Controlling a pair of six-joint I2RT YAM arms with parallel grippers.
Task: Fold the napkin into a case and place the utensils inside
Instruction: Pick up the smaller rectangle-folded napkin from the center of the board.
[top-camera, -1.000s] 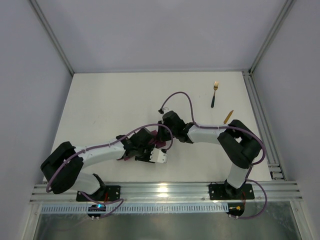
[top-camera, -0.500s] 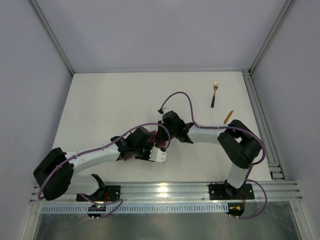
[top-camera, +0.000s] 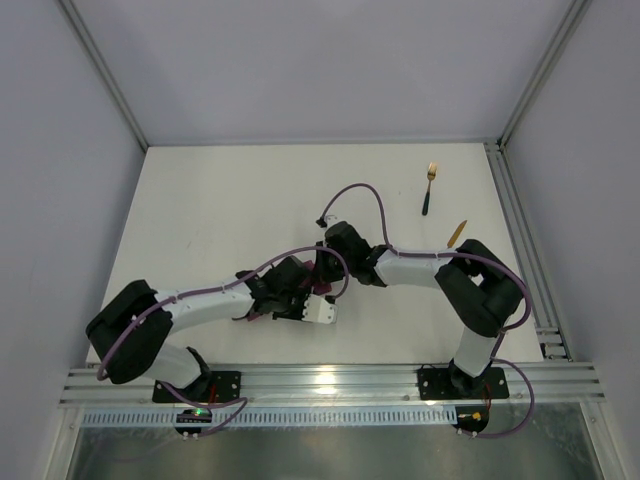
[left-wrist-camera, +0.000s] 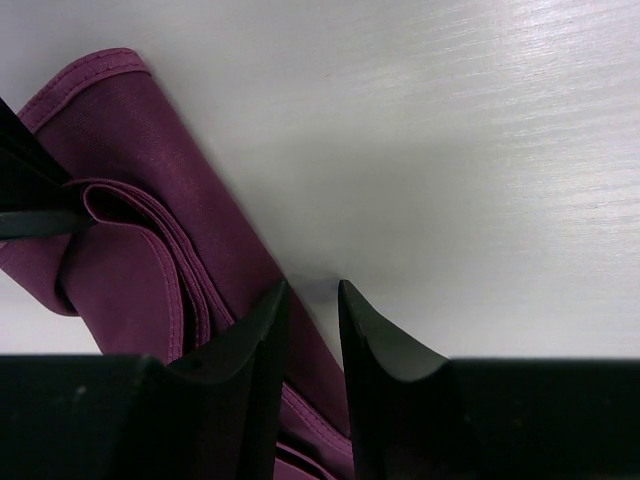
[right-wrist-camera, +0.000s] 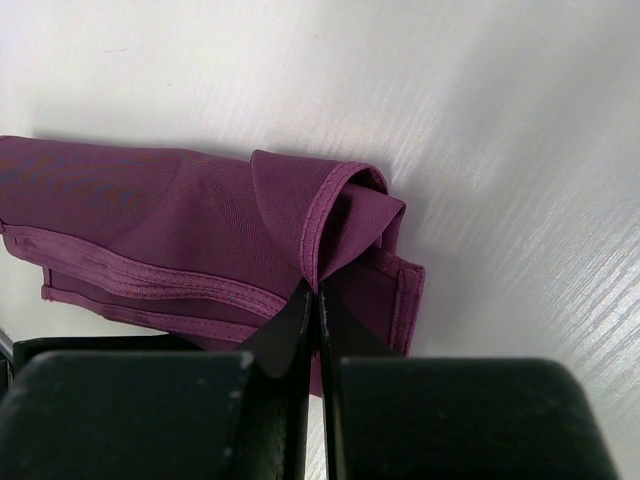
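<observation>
The magenta-purple napkin (left-wrist-camera: 130, 160) lies folded into a narrow oblong on the white table; in the top view only a sliver (top-camera: 321, 289) shows between the two grippers. My left gripper (left-wrist-camera: 312, 295) is slightly open, with its fingers straddling the napkin's long edge partway along. My right gripper (right-wrist-camera: 318, 290) is shut on a raised fold of the napkin's hem (right-wrist-camera: 330, 215) at one end (top-camera: 325, 278). The gold fork (top-camera: 430, 185) and the gold-bladed knife (top-camera: 457, 233) lie apart on the table at the far right.
A raised metal rail (top-camera: 520, 230) runs along the table's right side and another along the near edge (top-camera: 320, 385). Grey walls close in the back and the sides. A purple cable (top-camera: 365, 195) loops above the right wrist.
The left arm's elbow swung outward and came back, while its gripper stayed at the napkin. The right arm has held still with the fold in its grip.
</observation>
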